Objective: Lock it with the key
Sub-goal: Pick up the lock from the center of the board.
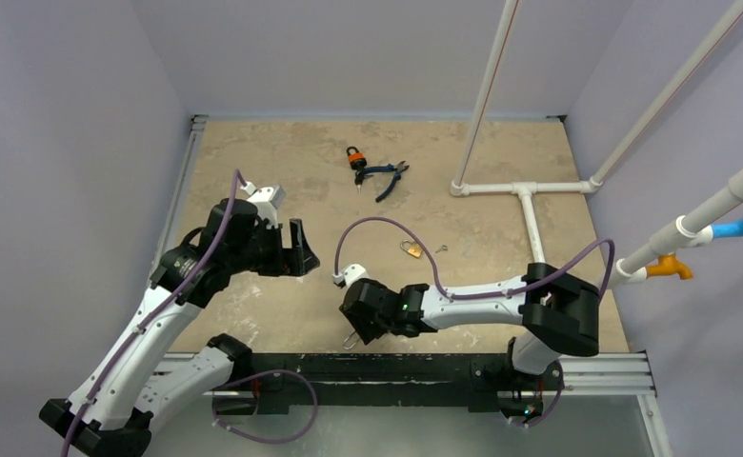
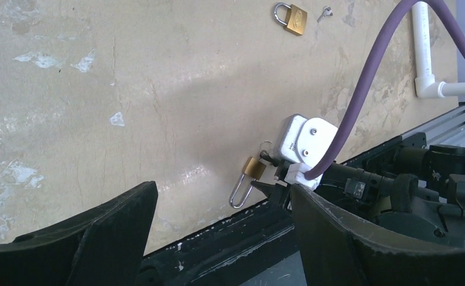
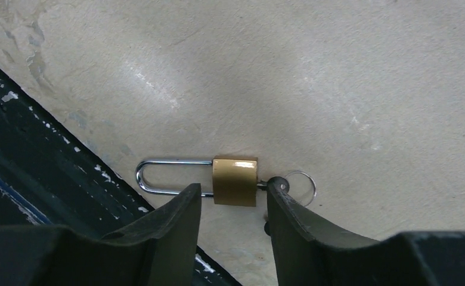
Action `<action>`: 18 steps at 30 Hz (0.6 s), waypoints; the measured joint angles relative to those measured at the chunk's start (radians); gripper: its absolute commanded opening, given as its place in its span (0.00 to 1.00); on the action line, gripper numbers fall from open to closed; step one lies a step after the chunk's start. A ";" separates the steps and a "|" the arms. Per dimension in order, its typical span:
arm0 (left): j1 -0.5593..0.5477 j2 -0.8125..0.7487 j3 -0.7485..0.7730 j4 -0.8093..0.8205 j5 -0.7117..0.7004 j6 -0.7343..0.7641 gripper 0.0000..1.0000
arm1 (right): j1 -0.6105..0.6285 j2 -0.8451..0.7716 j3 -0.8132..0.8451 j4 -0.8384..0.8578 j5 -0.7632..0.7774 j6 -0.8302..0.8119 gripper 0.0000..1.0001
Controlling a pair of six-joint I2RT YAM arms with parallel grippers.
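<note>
Straddling brass padlock (image 3: pixel 235 177), right hand (image 3: pixel 233 189).

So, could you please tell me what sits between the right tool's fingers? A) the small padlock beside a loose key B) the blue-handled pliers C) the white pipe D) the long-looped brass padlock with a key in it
D: in the right wrist view the right tool has a finger on either side of the brass padlock, whose key sticks out of it, while the pliers lie far across the table.
</note>
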 measured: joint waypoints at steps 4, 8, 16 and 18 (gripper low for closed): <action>0.000 -0.003 -0.018 0.000 0.000 0.000 0.82 | 0.018 0.038 0.030 -0.018 0.005 0.003 0.33; 0.005 -0.003 -0.028 0.000 0.000 0.000 0.82 | 0.025 0.076 0.062 -0.043 0.015 0.011 0.29; 0.007 -0.004 -0.029 0.000 0.001 -0.001 0.82 | 0.026 0.116 0.118 -0.092 0.047 0.060 0.01; 0.007 -0.004 -0.031 0.003 0.007 -0.002 0.81 | 0.025 0.115 0.119 -0.101 0.057 0.077 0.00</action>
